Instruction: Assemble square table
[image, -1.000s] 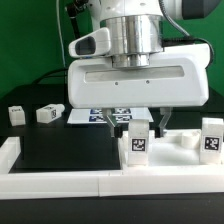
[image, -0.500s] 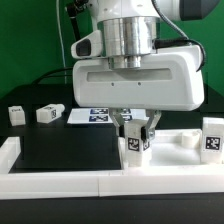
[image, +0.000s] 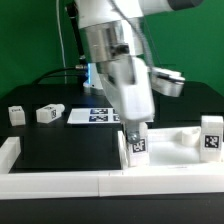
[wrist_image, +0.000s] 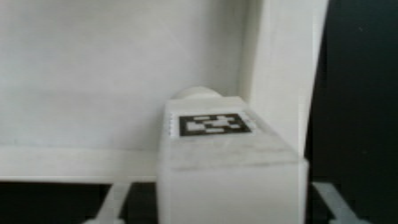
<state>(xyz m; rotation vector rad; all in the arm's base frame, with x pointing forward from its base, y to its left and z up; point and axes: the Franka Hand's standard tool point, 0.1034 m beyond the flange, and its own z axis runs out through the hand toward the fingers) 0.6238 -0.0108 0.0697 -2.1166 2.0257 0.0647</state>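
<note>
In the exterior view, the arm leaned down over the front of the black table, and its gripper (image: 136, 131) sat directly on top of the gripped leg (image: 137, 147). The fingers were pressed against the leg's upper part. That leg stood upright, tag facing the camera, at the corner of the square table top (image: 182, 139) nearer the exterior view's left. The top lay just behind the front border bar (image: 90, 181). A second upright leg (image: 211, 137) stood at the top's near side, towards the exterior view's right and apart from the gripper. Two lying legs (image: 16, 114) (image: 48, 114) rested well off to the exterior view's left. The marker board (image: 100, 116) lay behind the arm.

In the wrist view, the gripped leg (wrist_image: 221, 150) filled the middle and showed its tag. It sat between the blurred fingers of the gripper (wrist_image: 222, 205), which pinched it. The white table top (wrist_image: 107, 80) and its raised rim lay just beyond the leg.
</note>
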